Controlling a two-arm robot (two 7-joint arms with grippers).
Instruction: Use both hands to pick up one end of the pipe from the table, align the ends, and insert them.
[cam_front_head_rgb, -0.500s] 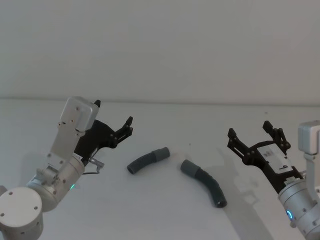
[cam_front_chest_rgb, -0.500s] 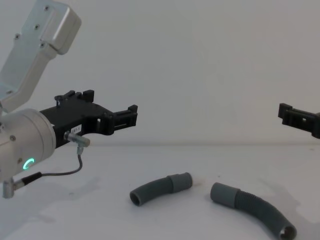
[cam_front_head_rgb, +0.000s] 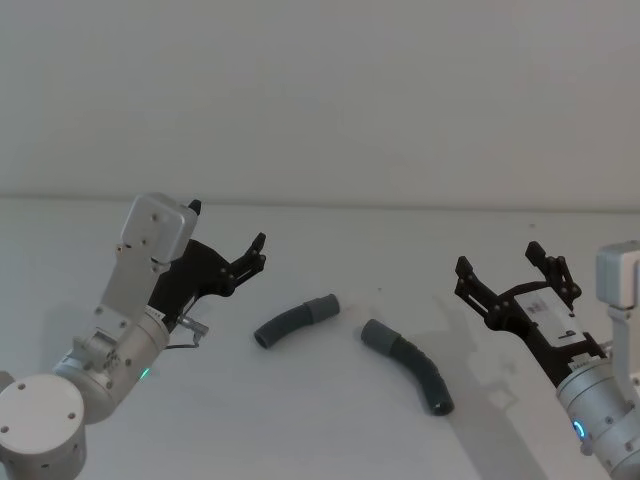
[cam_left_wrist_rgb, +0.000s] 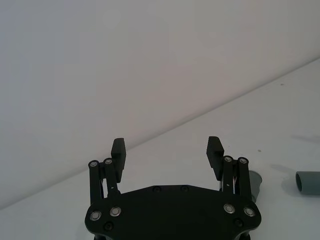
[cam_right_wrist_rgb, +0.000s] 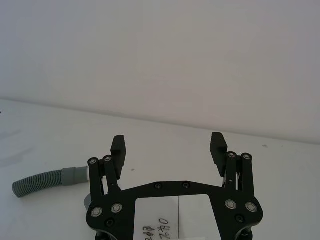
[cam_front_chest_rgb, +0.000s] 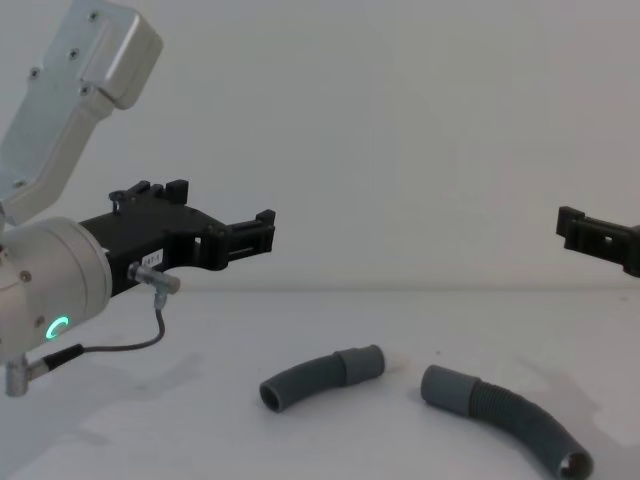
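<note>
Two dark-grey ribbed pieces of the pipe lie apart on the pale table (cam_front_head_rgb: 330, 430). The shorter piece (cam_front_head_rgb: 295, 320) (cam_front_chest_rgb: 320, 377) points its cuff end (cam_front_head_rgb: 325, 305) towards the longer piece (cam_front_head_rgb: 410, 368) (cam_front_chest_rgb: 505, 420), whose wider cuff end (cam_front_head_rgb: 375, 335) faces it across a small gap. My left gripper (cam_front_head_rgb: 228, 226) (cam_front_chest_rgb: 220, 205) (cam_left_wrist_rgb: 167, 147) hovers open, up and to the left of the short piece. Off to the right of the long piece, my right gripper (cam_front_head_rgb: 498, 258) (cam_right_wrist_rgb: 168, 142) hangs open above the table. In the right wrist view the short piece (cam_right_wrist_rgb: 45, 181) lies left of the fingers.
A plain pale wall (cam_front_head_rgb: 320, 90) rises behind the table's far edge. A thin grey cable (cam_front_chest_rgb: 120, 345) loops under the left wrist. One black finger of the right gripper (cam_front_chest_rgb: 590, 232) juts in at the chest view's right edge.
</note>
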